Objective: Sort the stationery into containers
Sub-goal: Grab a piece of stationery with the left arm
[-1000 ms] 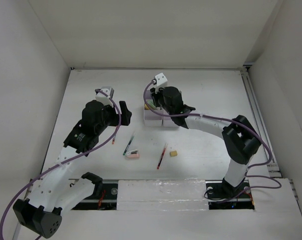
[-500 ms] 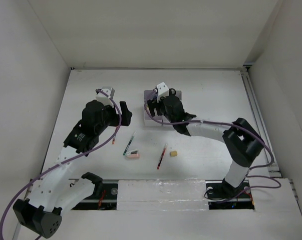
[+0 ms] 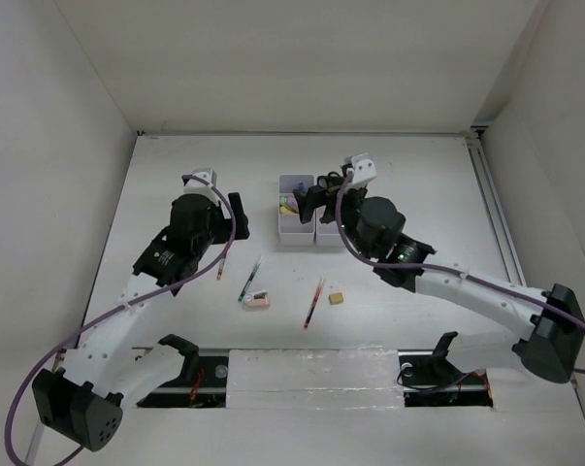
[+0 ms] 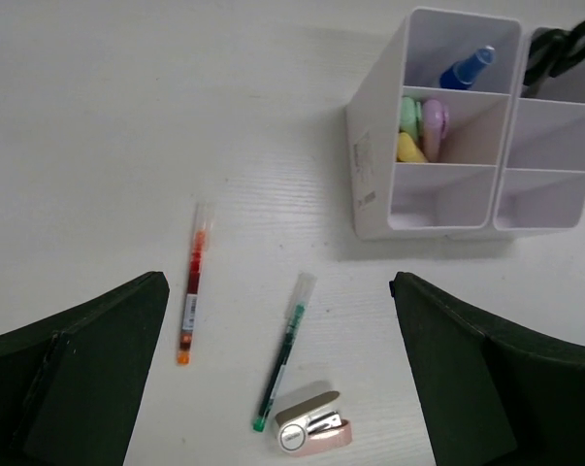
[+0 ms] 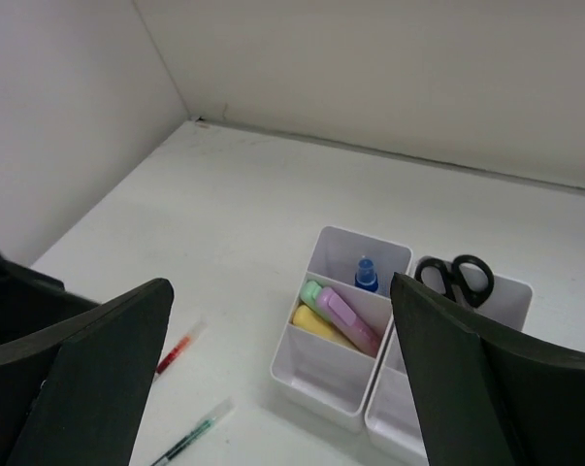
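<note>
Right gripper [image 3: 318, 197] was apart, empty, near box [image 5: 316, 379] | left gripper [image 4: 279, 282] was apart above green pen [image 4: 282, 364] | step: picking next thing | next, likely: go down, pinch pen

Three pens [image 3: 314, 303]; one stapler [image 3: 257, 302]; one eraser [image 3: 337, 298]; one scissors [image 5: 454, 275]

Setting: a robotics laboratory test cell; indicators follow. Plain white panels [image 3: 64, 107] enclose a white table [image 3: 418, 175] on three sides (no windows, furniture or decoration in view); the left arm [image 3: 127, 301] and right arm [image 3: 467, 286] are bolted at its near edge; purple cables [image 3: 340, 212] run exposed along both arms; a metal track [image 3: 501, 228] borders the table's right side.
</note>
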Robot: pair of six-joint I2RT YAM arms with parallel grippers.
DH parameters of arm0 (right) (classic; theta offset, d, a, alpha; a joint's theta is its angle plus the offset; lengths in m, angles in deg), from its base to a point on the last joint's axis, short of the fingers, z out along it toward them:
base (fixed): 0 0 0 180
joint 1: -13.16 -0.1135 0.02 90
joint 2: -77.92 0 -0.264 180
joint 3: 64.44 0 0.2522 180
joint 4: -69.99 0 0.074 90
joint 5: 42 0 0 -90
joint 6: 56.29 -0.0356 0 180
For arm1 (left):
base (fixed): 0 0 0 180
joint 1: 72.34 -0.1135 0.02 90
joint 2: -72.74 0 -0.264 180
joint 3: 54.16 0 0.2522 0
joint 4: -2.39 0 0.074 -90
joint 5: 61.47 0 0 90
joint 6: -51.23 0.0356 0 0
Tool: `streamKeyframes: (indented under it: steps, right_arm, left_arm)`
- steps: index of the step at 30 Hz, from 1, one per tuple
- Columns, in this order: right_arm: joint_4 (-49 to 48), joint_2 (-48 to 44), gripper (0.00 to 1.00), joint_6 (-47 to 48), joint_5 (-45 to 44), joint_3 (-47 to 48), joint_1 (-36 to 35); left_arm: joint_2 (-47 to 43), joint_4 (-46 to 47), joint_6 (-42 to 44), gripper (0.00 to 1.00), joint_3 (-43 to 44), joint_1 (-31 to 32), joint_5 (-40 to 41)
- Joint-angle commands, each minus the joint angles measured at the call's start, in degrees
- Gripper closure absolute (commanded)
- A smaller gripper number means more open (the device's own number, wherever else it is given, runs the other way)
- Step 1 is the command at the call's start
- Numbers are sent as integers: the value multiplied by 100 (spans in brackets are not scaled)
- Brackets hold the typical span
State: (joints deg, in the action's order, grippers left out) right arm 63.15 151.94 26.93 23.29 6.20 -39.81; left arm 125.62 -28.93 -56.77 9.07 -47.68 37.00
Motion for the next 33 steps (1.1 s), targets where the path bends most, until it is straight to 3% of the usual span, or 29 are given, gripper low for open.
streamKeyframes:
  steps: [1, 8, 17, 21, 26, 30, 31, 33]
  right_arm:
    - [591, -632, 0, -376, -53, -195, -91]
    - [1769, -1520, 0, -569, 194, -195, -91]
    - [1823, -2225, 0, -569, 441, -432, -91]
    - [1823, -2287, 0, -569, 624, -555, -91]
    - [1823, -2287, 0, -569, 678, -555, -29]
    - [1823, -2348, 0, -569, 818, -608, 24]
    - [1753, -2409, 0, -569, 897, -608, 93]
    - [1752, -2410, 0, -569, 950, -608, 155]
  left_arm:
    - [55, -194, -345, 0, 36, -14, 699]
    - [1328, -598, -282, 0, 88, -67, 638]
    - [2796, -670, -275, 0, 168, -287, 86]
    - [3192, -679, -195, 6, 221, -435, -249]
    - [3588, -529, -29, 19, 221, -1121, -1004]
    - [4141, -599, -28, 33, 326, -1122, -1067]
    - [4195, -599, -28, 47, 326, -1122, -1067]
    - [4257, -652, -28, 58, 326, -1122, -996]
